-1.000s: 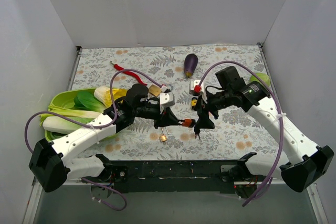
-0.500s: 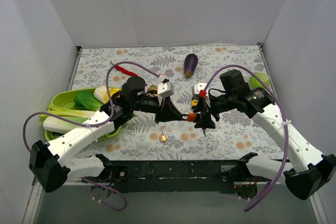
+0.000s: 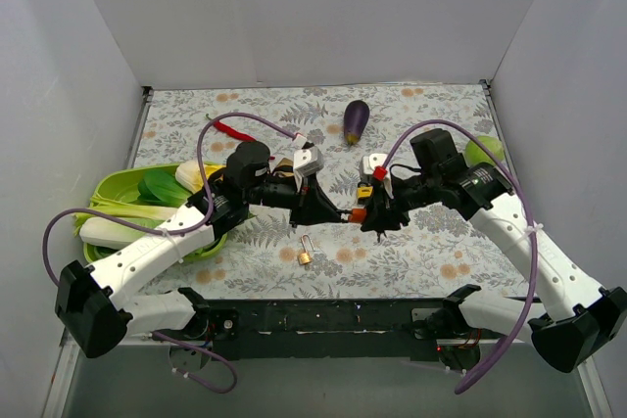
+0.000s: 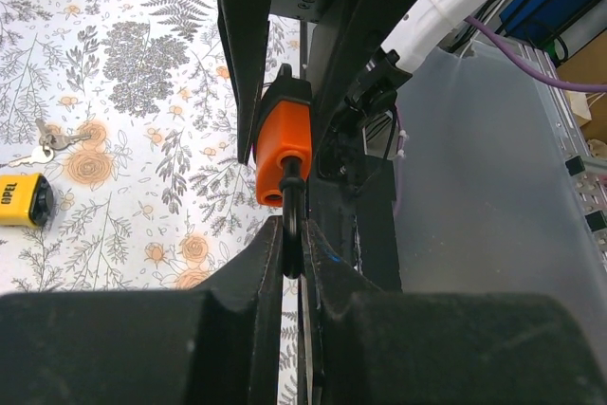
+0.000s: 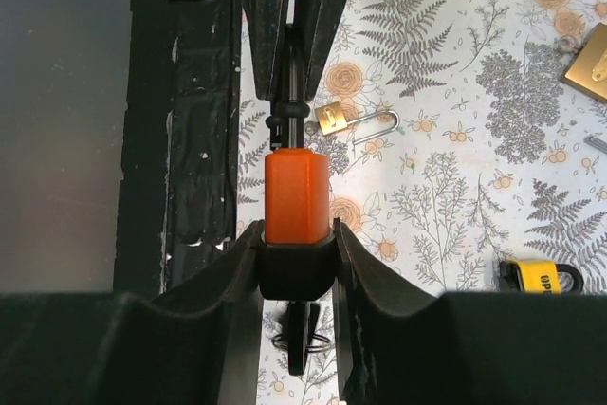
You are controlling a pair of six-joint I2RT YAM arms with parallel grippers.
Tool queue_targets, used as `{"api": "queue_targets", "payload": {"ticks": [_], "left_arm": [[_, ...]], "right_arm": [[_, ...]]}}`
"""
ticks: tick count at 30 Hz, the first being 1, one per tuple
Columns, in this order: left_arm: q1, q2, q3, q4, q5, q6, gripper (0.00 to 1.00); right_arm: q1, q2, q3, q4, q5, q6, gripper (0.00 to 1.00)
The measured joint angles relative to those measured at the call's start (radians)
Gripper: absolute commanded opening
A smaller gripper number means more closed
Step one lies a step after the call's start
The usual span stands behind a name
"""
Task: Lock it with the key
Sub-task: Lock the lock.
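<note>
Above table (image 3: 265, 110): right pincer (image 5: 296, 230) clamped on orange padlock (image 5: 296, 192) body; left pincer (image 4: 292, 234) clamped on shackle (image 4: 294, 192).

Purple eggplant (image 3: 356, 120) lying near far edge of fern-print tabletop (image 3: 431, 261). Red chili (image 3: 225, 129) lying far left. Green tray (image 3: 106, 183) sitting at left, holding leafy greens (image 3: 162, 186). Green round fruit (image 3: 483, 151) sitting far right, partly hidden.
</note>
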Motion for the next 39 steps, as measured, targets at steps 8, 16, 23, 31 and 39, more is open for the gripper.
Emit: {"api": "queue_targets", "payload": {"ticks": [8, 16, 23, 31, 39], "left_arm": [[0.002, 0.01, -0.001, 0.003, 0.007, -0.004, 0.0], [-0.01, 0.011, -0.008, 0.032, 0.01, -0.005, 0.0], [-0.018, 0.011, -0.033, 0.084, 0.008, -0.022, 0.0], [-0.018, 0.01, -0.042, 0.139, -0.008, -0.053, 0.0], [-0.016, 0.006, -0.07, 0.2, -0.018, -0.124, 0.0]], "right_arm": [[0.0, 0.038, 0.019, -0.04, -0.031, 0.0, 0.01], [0.0, 0.055, 0.027, -0.079, -0.063, 0.027, 0.01], [0.0, 0.063, 0.03, -0.098, -0.068, 0.072, 0.01], [0.005, 0.004, 0.002, -0.02, -0.007, 0.187, 0.01], [0.006, -0.009, -0.006, 0.002, 0.008, 0.211, 0.01]]}}
